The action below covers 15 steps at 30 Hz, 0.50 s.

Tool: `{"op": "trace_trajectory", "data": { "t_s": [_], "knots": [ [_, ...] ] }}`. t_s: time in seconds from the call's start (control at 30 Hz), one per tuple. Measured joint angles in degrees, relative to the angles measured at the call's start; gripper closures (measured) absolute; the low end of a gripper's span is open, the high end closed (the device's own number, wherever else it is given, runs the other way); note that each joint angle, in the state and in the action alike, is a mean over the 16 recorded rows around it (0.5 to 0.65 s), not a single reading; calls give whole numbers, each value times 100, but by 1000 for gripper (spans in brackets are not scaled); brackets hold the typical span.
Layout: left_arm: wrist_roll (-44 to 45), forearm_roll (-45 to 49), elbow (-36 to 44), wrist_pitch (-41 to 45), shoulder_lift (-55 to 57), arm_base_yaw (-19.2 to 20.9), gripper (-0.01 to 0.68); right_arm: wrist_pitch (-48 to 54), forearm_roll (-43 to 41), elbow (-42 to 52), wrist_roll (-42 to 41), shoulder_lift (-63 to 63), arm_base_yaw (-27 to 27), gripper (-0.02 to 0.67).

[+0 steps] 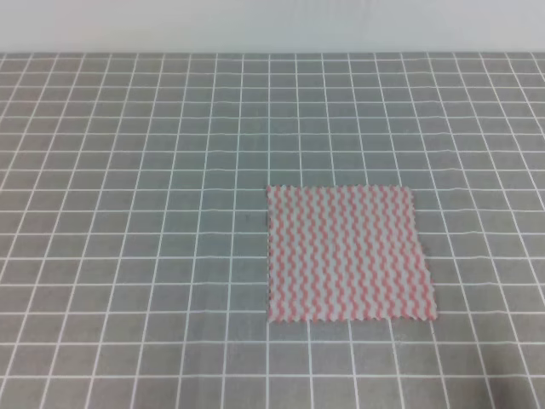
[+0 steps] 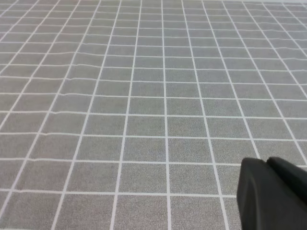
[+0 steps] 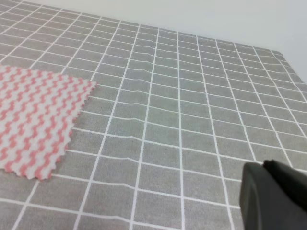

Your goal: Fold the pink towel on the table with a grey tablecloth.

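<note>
Exterior high view shows the pink towel [image 1: 347, 253] lying flat and unfolded on the desk [image 1: 128, 213], a little right of centre and toward the near side, its frayed edges roughly lined up with the white grid of the grey cloth. No arm shows up in this shot at all. Over on the right wrist view, the towel sits at the left edge with one corner pointing right, and a dark piece of the right gripper [image 3: 273, 196] pokes in at the near right corner, well apart from the cloth. Left wrist view gives only bare grid and a dark bit of the left gripper [image 2: 271, 194] at the near right. Too little of either gripper shows to tell whether its jaws are apart or together.
</note>
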Motion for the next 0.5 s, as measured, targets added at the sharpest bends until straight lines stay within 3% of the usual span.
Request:
{"op": "trace_trajectory", "data": {
  "t_s": [0.5],
  "knots": [
    [0, 2, 45, -34, -60, 0, 674, -19, -2, 27, -1, -12, -2, 666]
  ]
}}
